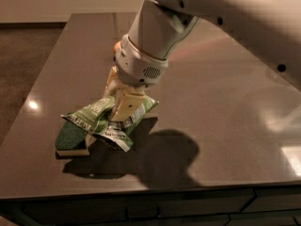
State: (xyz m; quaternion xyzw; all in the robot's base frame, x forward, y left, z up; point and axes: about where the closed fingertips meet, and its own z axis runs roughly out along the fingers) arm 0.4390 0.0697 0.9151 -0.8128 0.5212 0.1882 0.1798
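My gripper (118, 111) points down over the left part of a dark tabletop (225, 126), opening over a crumpled green snack bag (91, 117). The bag is at the cream fingers (126, 103) and spreads to the left. Its lower edge lies over a green and yellow sponge (69, 141), which rests flat on the table and is partly covered by the bag. Behind the wrist, only a sliver of an orange fruit (116, 46) shows.
The table's left edge drops to a brown carpeted floor (23, 69). Its front edge runs along the bottom above drawer fronts (188, 211). The white arm (225, 18) crosses the upper right and casts a shadow on the table right of the bag.
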